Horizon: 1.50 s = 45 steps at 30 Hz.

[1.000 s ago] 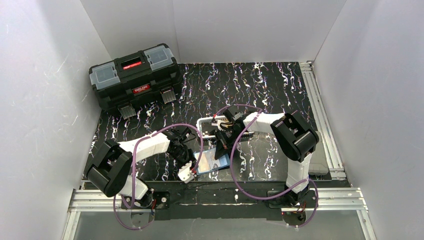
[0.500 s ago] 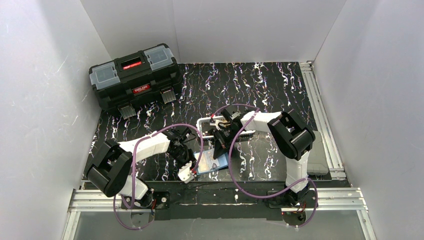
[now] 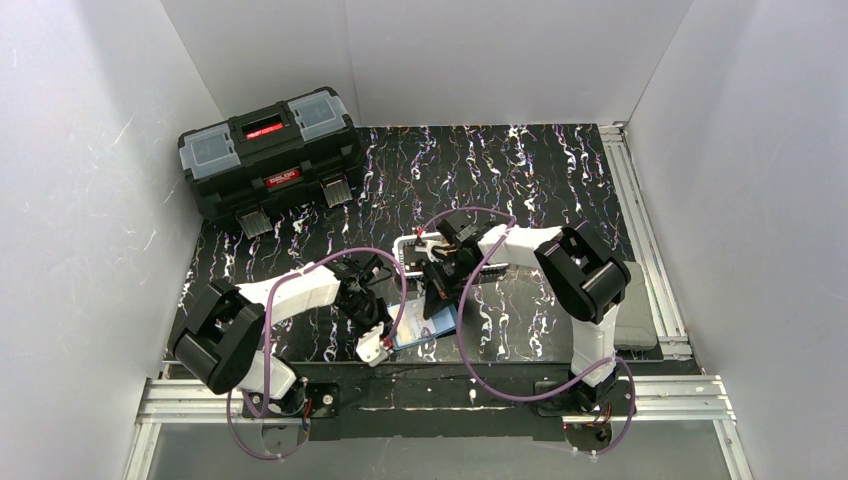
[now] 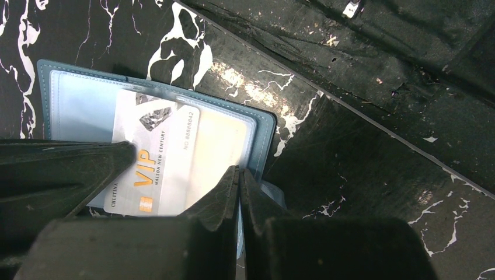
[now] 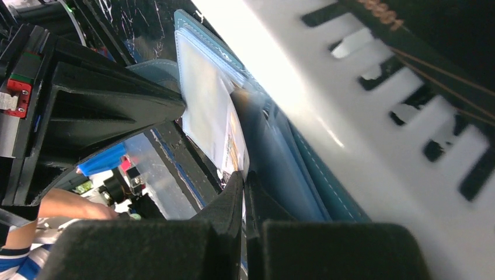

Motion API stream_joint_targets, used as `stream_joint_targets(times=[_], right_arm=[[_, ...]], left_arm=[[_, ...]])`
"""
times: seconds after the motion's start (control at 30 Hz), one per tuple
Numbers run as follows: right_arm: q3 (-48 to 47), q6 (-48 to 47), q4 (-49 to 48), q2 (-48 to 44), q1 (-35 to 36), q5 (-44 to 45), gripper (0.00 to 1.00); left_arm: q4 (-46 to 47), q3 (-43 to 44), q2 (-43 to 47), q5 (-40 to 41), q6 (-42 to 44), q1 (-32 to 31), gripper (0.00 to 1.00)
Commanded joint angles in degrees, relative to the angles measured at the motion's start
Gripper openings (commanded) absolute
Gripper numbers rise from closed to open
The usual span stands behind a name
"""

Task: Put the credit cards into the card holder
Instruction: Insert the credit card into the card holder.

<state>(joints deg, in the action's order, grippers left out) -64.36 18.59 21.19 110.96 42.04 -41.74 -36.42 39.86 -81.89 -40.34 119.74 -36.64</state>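
Directly ahead of the left tool (image 4: 239, 175), whose fingers are pressed together, the stitched teal card holder (image 4: 264, 125) lies open on the marbled black table (image 4: 379, 175), its clear glossy sleeve holding a pale rectangular credit card (image 4: 157, 151), long axis roughly along those fingers, with the right tool (image 5: 243, 182) likewise closed beside the sleeves.

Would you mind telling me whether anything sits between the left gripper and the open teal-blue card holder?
Nothing visible does. The left gripper, shut, sits directly over the open teal-blue square card holder, at the edge of its clear sleeve and beside the pale plastic card printed VIP.
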Motion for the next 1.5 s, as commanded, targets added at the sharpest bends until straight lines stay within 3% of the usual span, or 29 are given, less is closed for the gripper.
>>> stream_joint_targets(times=[0.0, 0.13, 0.2, 0.33, 0.43, 0.63, 0.73, 1.13, 1.47], right_arm=[[-1.60, -3.16, 0.82, -1.65, 2.31, 4.30, 0.01], [-3.10, -4.37, 3.24, -1.55, 3.79, 6.96, 0.05], [-3.53, -4.45, 3.93, -1.83, 4.15, 8.41, 0.15], [-3.55, -4.50, 4.12, -2.48, 4.32, 9.99, 0.21], [-4.48, -4.96, 5.02, -2.27, 4.98, 10.78, 0.33], [-5.55, -5.78, 5.89, -3.03, 6.07, 11.51, 0.39], [-7.34, -6.53, 8.76, -2.55, 6.45, 12.58, 0.50], [-8.74, -7.04, 13.88, -4.84, 7.52, 17.77, 0.53], [-9.38, -8.15, 12.07, -4.41, 8.29, 13.82, 0.53]], left_arm=[[-1.05, -0.06, 1.52, -3.17, 8.35, -0.70, 0.00], [-0.65, -0.13, 1.60, -3.37, 8.22, -0.66, 0.00], [-0.38, -0.14, 1.74, -3.60, 7.99, -0.79, 0.00], [0.17, -0.70, 2.36, -3.49, 7.46, -0.79, 0.00], [1.66, -1.48, 3.00, -3.58, 6.83, -0.76, 0.00], [3.10, -2.05, 3.47, -3.70, 6.29, -0.75, 0.00], [3.45, -2.23, 3.45, -3.78, 6.27, -0.76, 0.00], [3.47, -2.87, 4.05, -3.77, 6.38, -0.78, 0.00], [3.55, -3.31, 4.53, -3.55, 6.04, -0.79, 0.00]])
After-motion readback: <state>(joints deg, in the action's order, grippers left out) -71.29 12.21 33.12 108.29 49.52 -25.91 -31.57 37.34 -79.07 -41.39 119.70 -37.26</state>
